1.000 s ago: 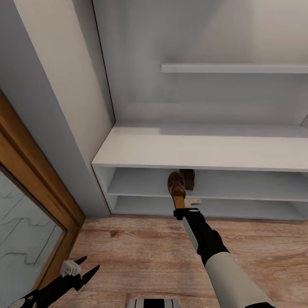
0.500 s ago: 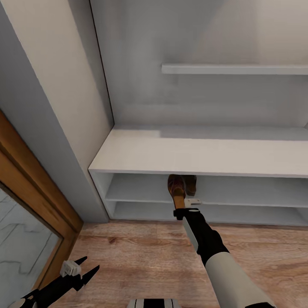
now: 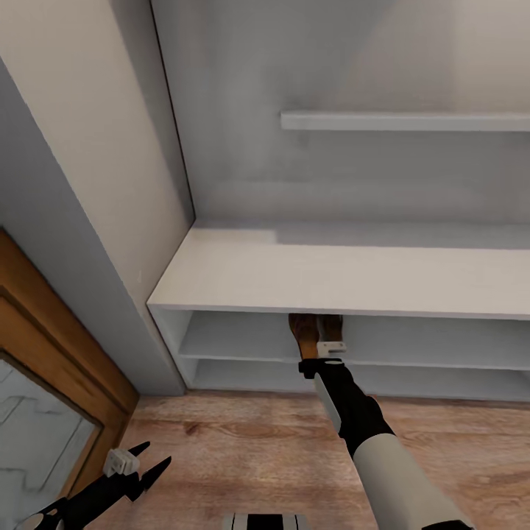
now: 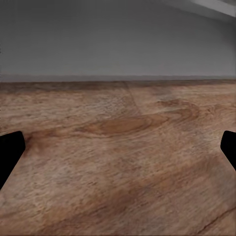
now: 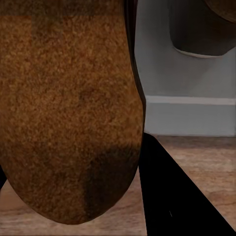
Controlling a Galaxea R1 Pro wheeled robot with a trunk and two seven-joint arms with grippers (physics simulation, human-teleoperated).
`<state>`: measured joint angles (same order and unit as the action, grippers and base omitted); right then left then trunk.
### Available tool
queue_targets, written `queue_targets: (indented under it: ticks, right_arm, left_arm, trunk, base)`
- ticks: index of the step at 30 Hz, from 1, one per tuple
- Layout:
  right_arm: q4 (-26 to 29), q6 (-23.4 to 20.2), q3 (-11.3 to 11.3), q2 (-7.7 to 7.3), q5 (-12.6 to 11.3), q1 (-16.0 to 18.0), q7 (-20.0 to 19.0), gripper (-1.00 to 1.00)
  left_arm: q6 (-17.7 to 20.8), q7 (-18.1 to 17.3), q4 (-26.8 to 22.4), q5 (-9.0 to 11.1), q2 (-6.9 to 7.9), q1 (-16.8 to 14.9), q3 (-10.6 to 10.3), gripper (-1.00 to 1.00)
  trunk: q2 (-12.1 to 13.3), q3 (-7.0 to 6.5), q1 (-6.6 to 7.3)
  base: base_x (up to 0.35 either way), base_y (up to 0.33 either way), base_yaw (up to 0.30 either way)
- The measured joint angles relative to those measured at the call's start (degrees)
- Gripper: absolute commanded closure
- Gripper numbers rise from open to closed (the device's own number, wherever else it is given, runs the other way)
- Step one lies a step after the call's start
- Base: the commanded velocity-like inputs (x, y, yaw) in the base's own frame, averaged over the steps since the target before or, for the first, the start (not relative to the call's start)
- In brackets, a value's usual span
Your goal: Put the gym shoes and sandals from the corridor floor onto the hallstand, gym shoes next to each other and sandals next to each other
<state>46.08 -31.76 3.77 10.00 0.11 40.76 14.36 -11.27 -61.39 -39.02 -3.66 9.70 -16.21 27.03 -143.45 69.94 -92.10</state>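
Observation:
My right gripper (image 3: pixel 308 350) is shut on the heel end of a brown sandal (image 3: pixel 300 330). The sandal's toe reaches in over the upper shelf of the light-grey hallstand (image 3: pixel 331 272), under its broad top. The other sandal (image 3: pixel 331 324) lies on that shelf just to its right. In the right wrist view the held sandal's tan-brown sole (image 5: pixel 69 108) is close up, a black finger (image 5: pixel 167 196) lies beside it, and the second sandal (image 5: pixel 201 29) is behind. My left gripper (image 3: pixel 154 453) hangs open and empty over the corridor floor (image 4: pixel 118 147). The gym shoes are out of view.
A grey wall and a wooden door frame (image 3: pixel 51 324) stand close on the left. A thin grey wall shelf (image 3: pixel 405 120) hangs above the rack. Bare plank floor (image 3: pixel 235 449) lies between me and the rack's lower shelf (image 3: pixel 243 372).
The view has closed in on the rack. The held sandal now sits further in under the rack's top, beside the other sandal. The left arm holds its pose.

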Motion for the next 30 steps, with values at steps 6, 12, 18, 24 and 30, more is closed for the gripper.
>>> queue_targets:
  ticks: [6, 12, 18, 24, 30]
  right_arm:
    - [0.01, -0.01, 0.00, 0.00, 0.01, 0.00, 0.01, 1.00]
    - [0.00, -0.01, 0.00, 0.00, 0.01, 0.00, 0.01, 1.00]
    - [0.00, -0.01, 0.00, 0.00, 0.00, 0.00, 0.00, 1.00]
    - [0.00, -0.01, 0.00, 0.00, 0.00, 0.00, 0.00, 1.00]
    - [0.00, 0.02, 0.00, 0.00, 0.01, 0.00, 0.00, 1.00]
  left_arm:
    - [-0.06, 0.00, 0.08, 0.00, 0.00, 0.00, 0.03, -1.00]
    - [-0.06, 0.00, 0.09, 0.00, 0.00, 0.00, 0.05, -1.00]
    - [-0.06, 0.00, 0.09, 0.00, -0.01, 0.00, 0.00, -1.00]
    - [-0.13, 0.00, 0.09, 0.00, 0.00, 0.00, 0.05, -1.00]
    - [-0.08, 0.00, 0.09, 0.00, 0.00, 0.00, 0.05, -1.00]
  trunk:
    - [0.00, 0.00, -0.02]
    - [0.00, 0.00, -0.02]
    - [0.00, 0.00, 0.00]
    - [0.00, 0.00, -0.02]
    - [0.00, 0.00, -0.01]
  base:
    - [0.041, 0.000, 0.000]
    - [0.080, 0.000, 0.000]
    - [0.150, 0.000, 0.000]
    - [0.097, 0.000, 0.000]
    - [0.074, 0.000, 0.000]
